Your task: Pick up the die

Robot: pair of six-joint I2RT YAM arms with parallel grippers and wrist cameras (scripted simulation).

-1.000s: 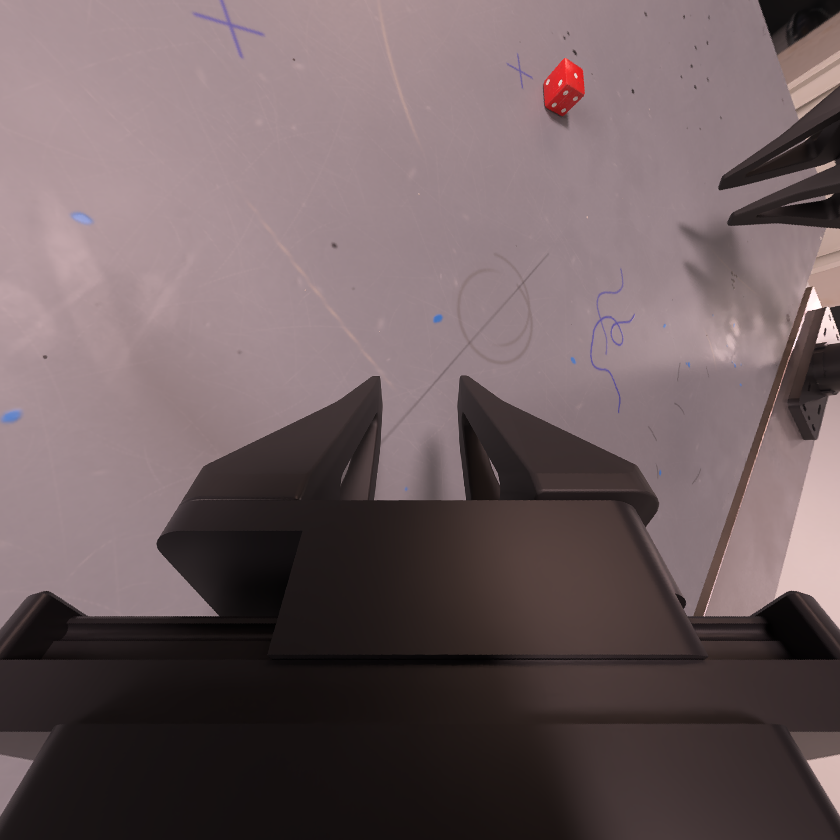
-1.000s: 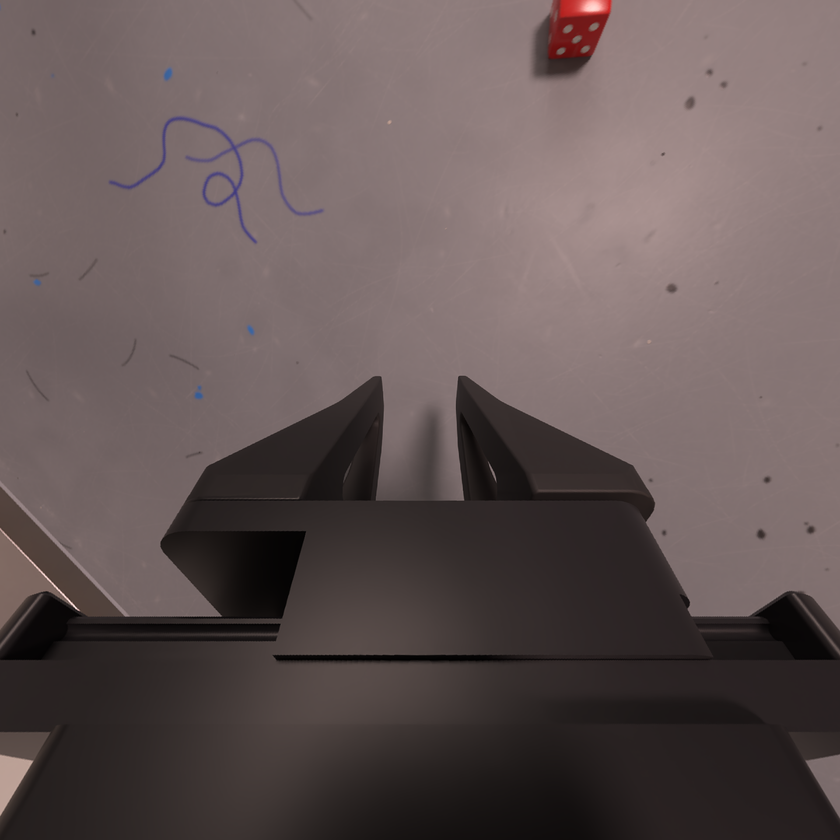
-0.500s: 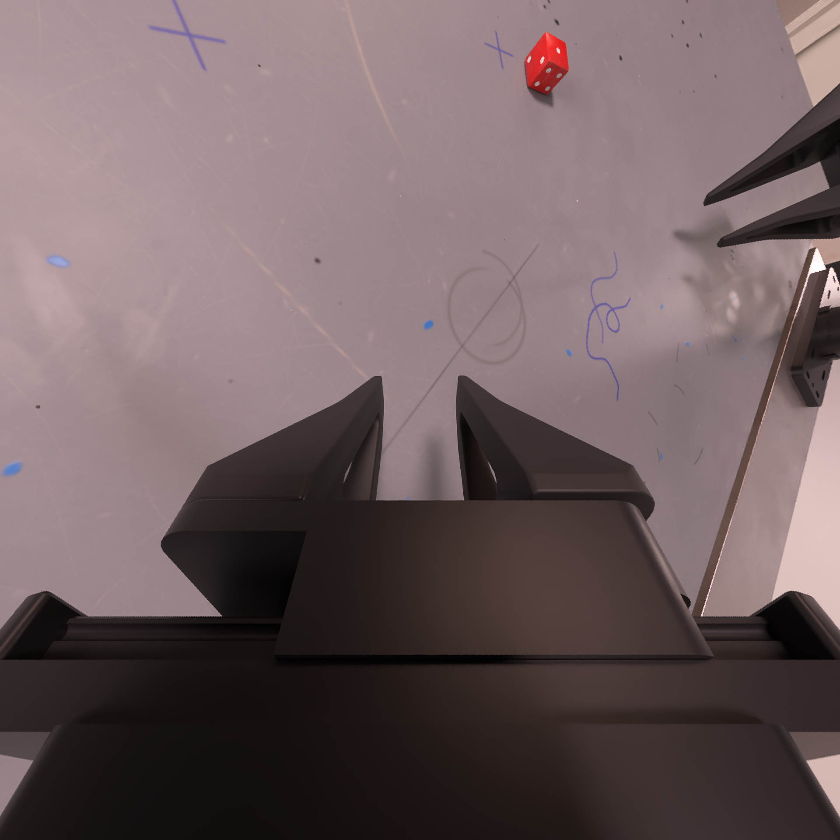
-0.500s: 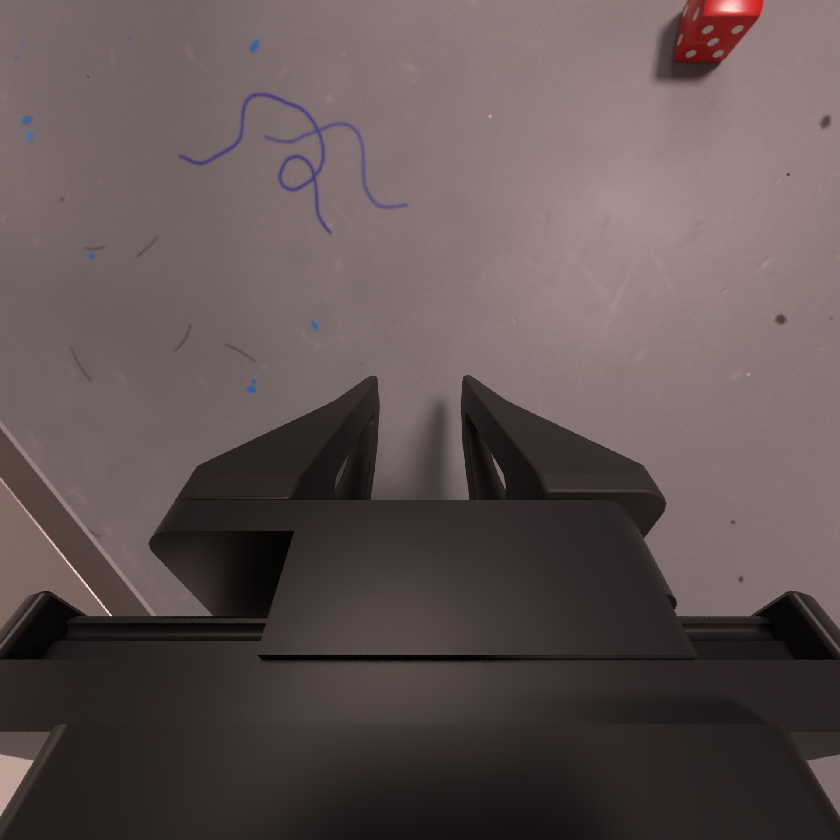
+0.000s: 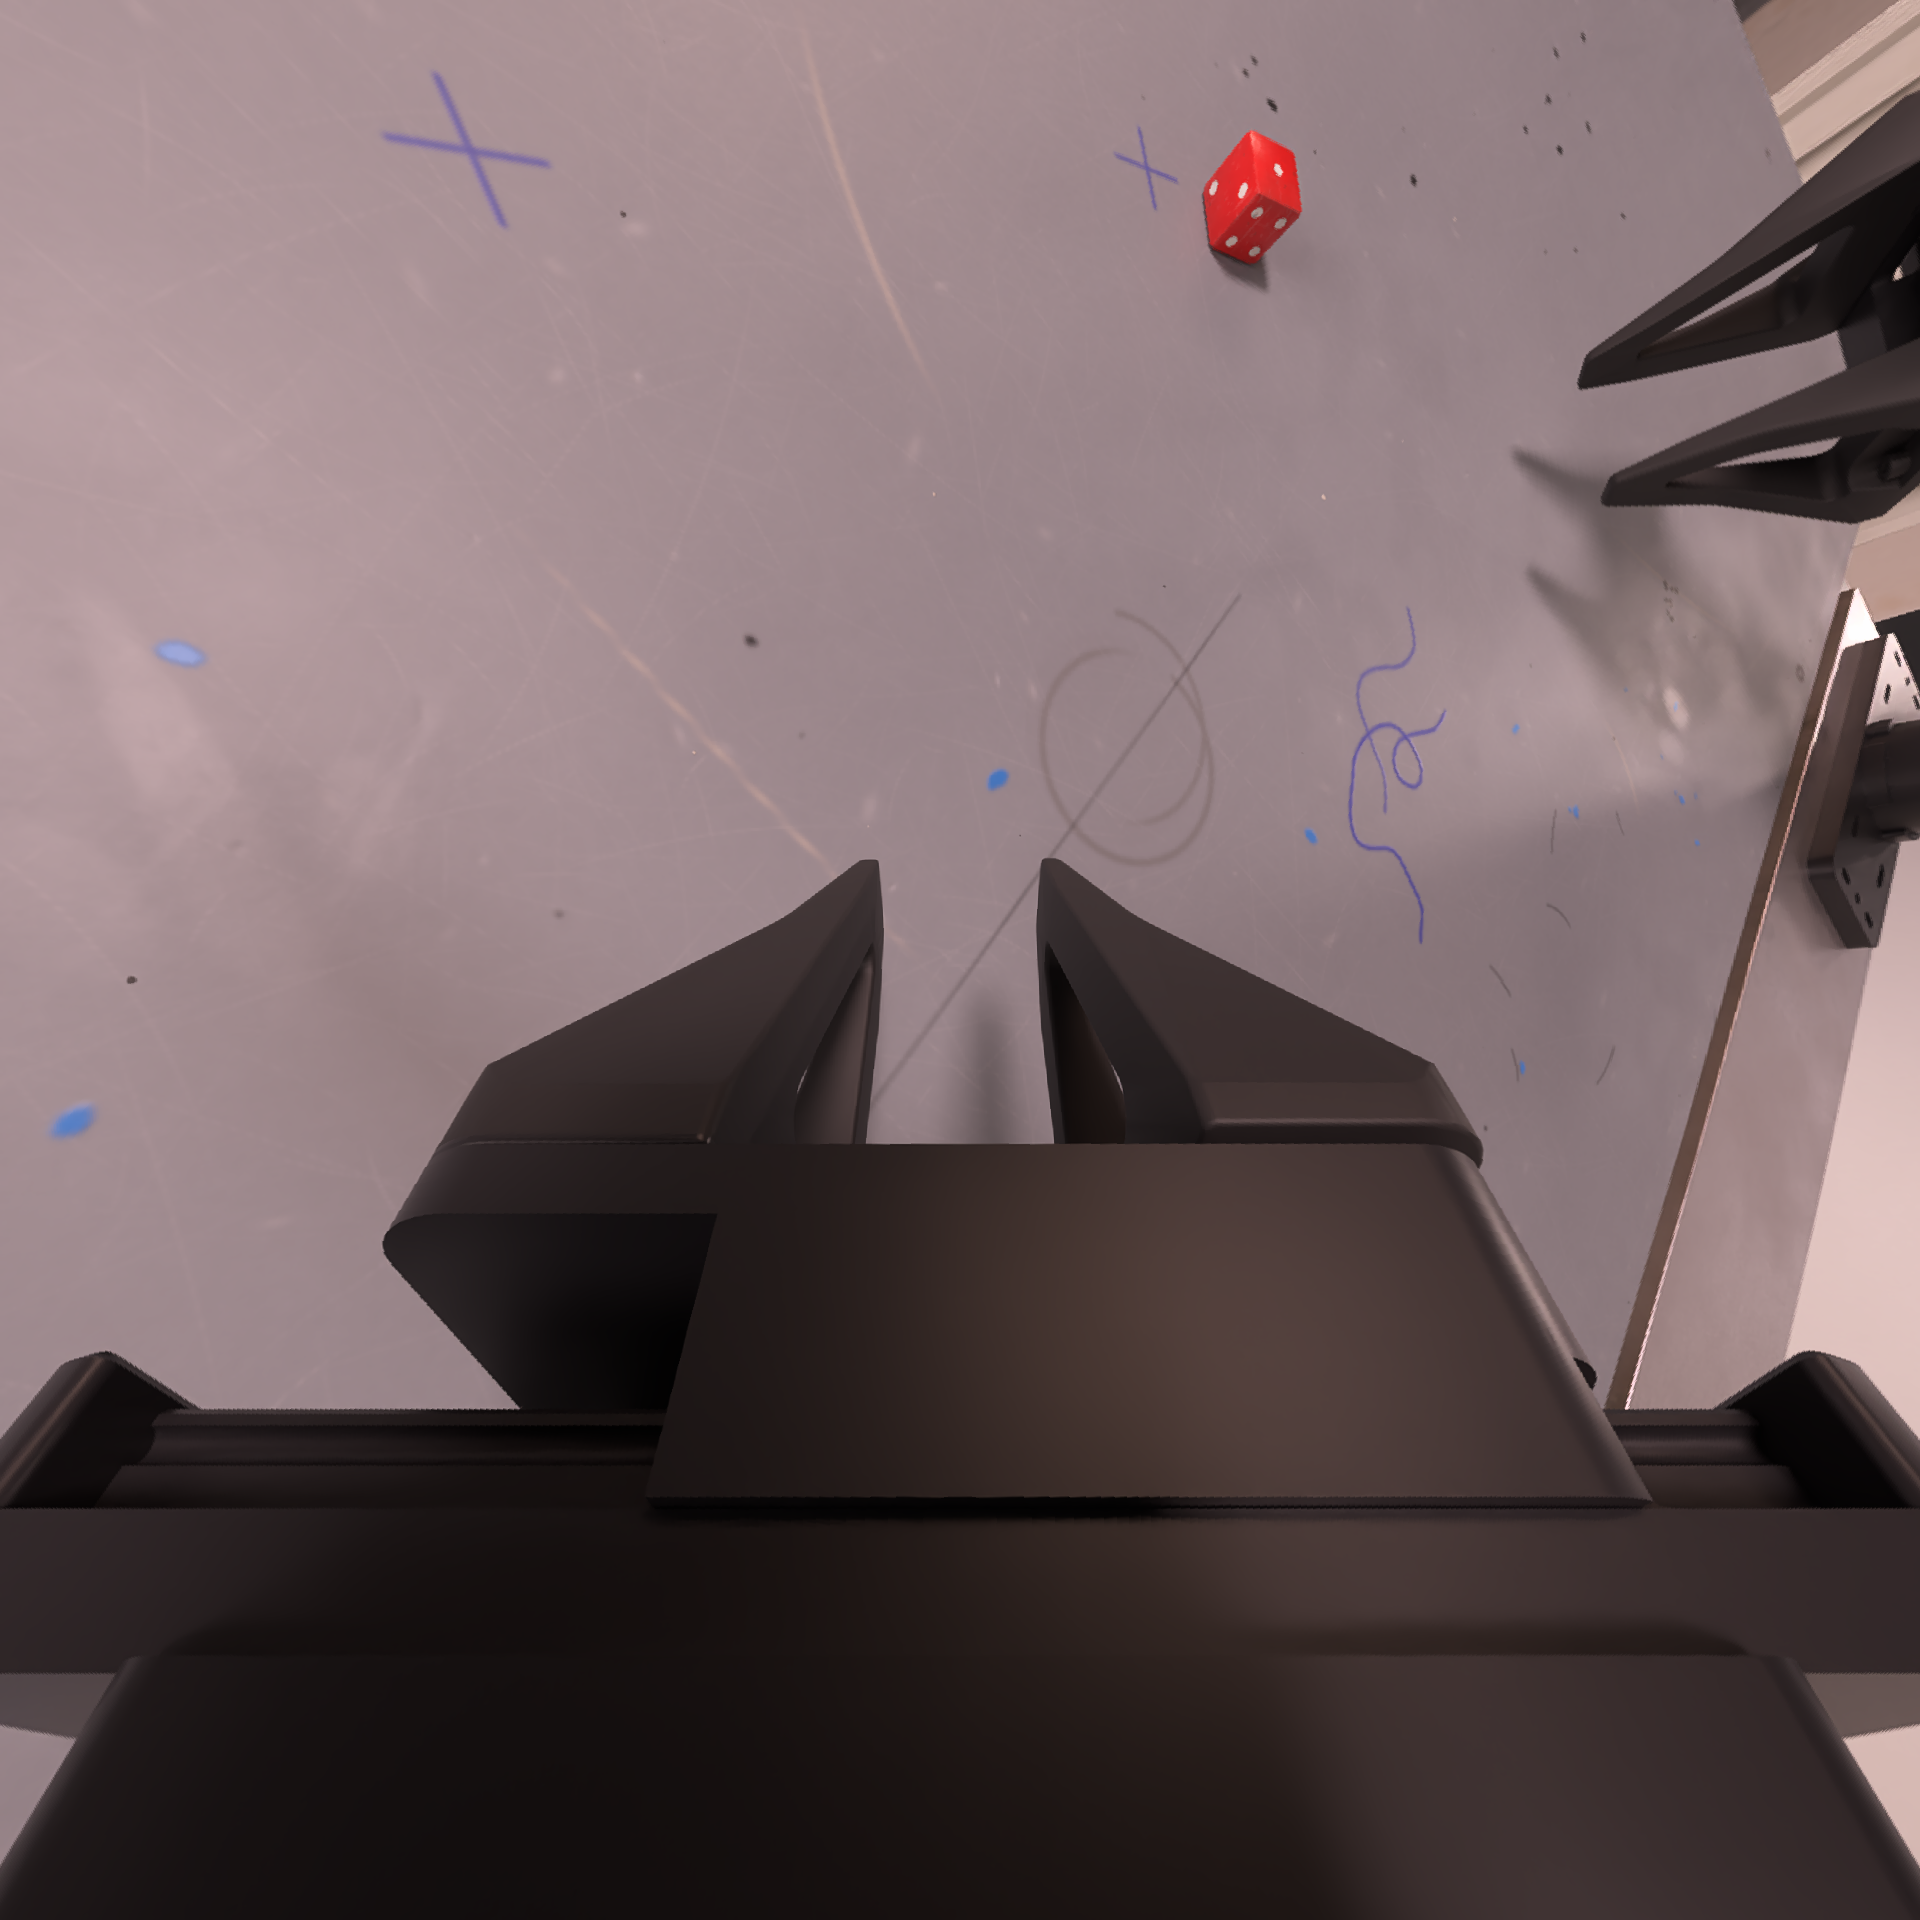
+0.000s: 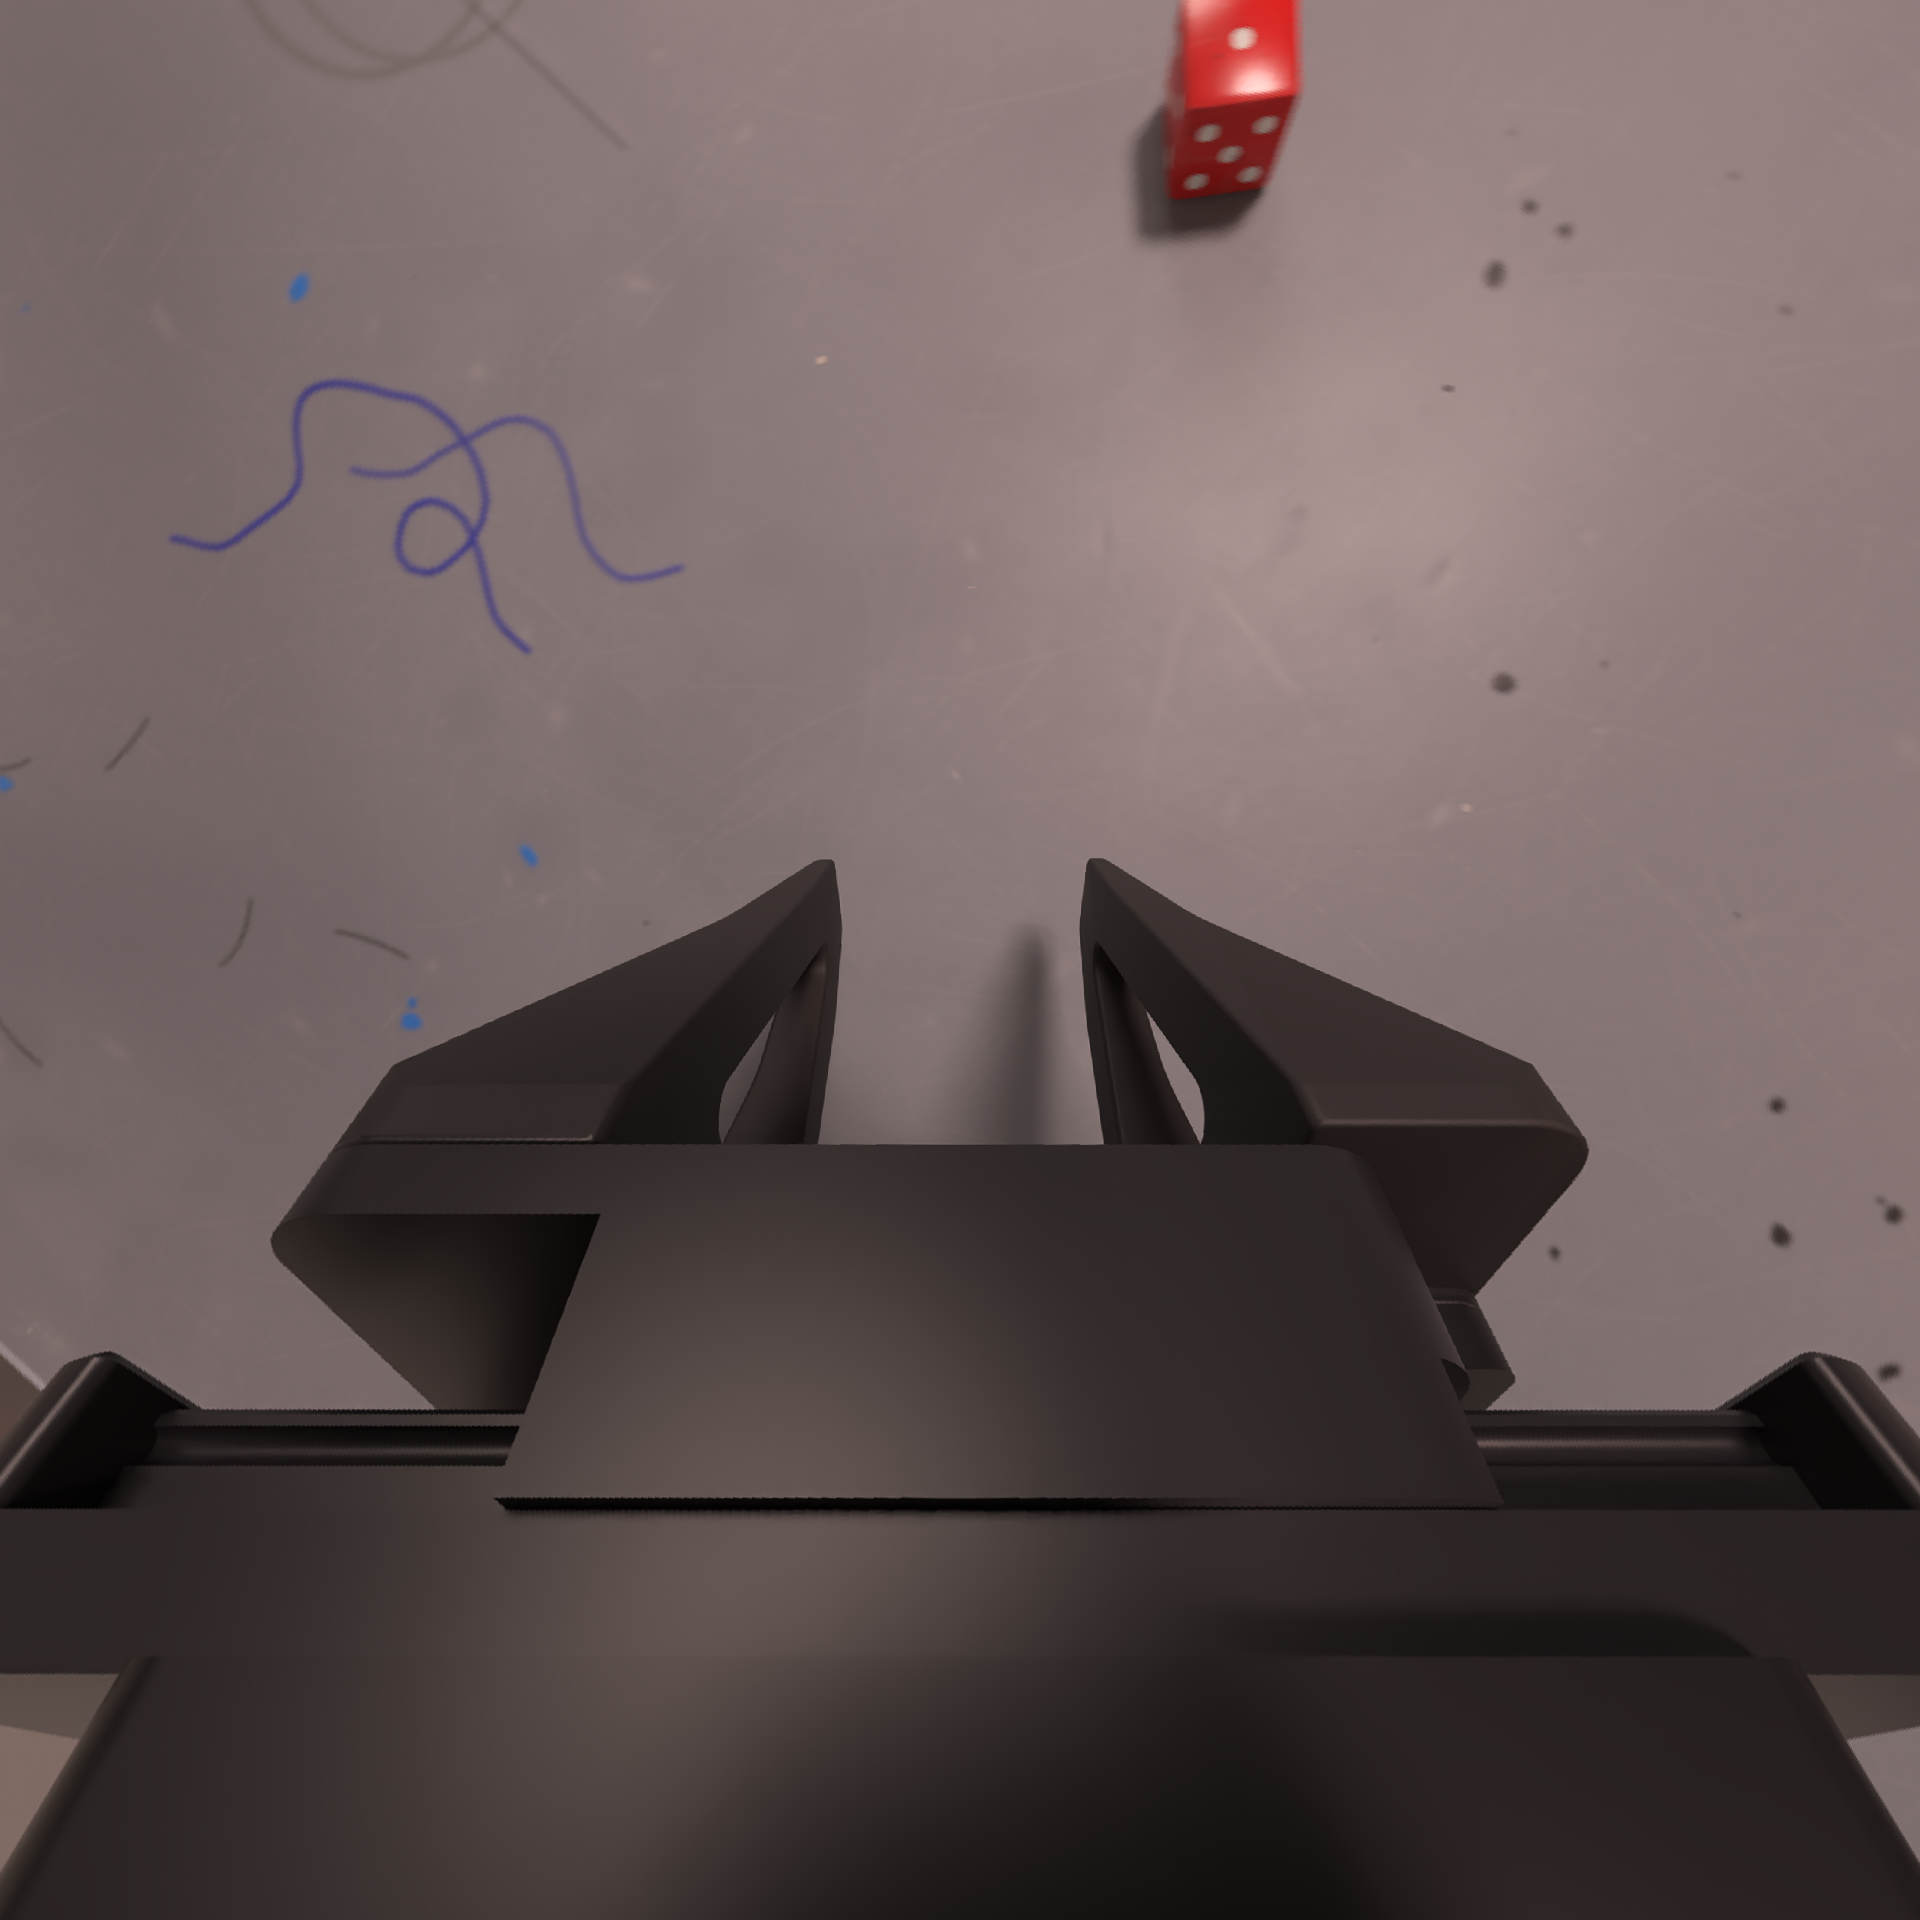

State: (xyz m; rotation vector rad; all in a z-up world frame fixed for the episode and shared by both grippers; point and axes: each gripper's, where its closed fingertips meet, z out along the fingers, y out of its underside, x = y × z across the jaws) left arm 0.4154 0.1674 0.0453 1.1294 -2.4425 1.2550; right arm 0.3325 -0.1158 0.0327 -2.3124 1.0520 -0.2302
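A red die (image 5: 1252, 195) with white pips rests on the grey table (image 5: 623, 468), far ahead and a little right of my left gripper (image 5: 958, 862). The left gripper's jaws stand a narrow gap apart with nothing between them. In the right wrist view the die (image 6: 1231, 104) lies at the top edge, ahead and slightly right of my right gripper (image 6: 958, 862), which is open wider and empty. The right gripper also shows in the left wrist view (image 5: 1592, 442), at the right edge, below and right of the die.
The table bears pen marks: a blue squiggle (image 6: 436, 499), blue crosses (image 5: 468, 151) and a thin circle with a line (image 5: 1127, 769). The table's edge (image 5: 1714, 1091) runs along the right of the left wrist view, with a dark mount bracket (image 5: 1860, 810) beyond it.
My right gripper's jaws have spread wider, and the die has shifted left and lower in its view. The left gripper's jaw gap has narrowed slightly, and its view has shifted slightly.
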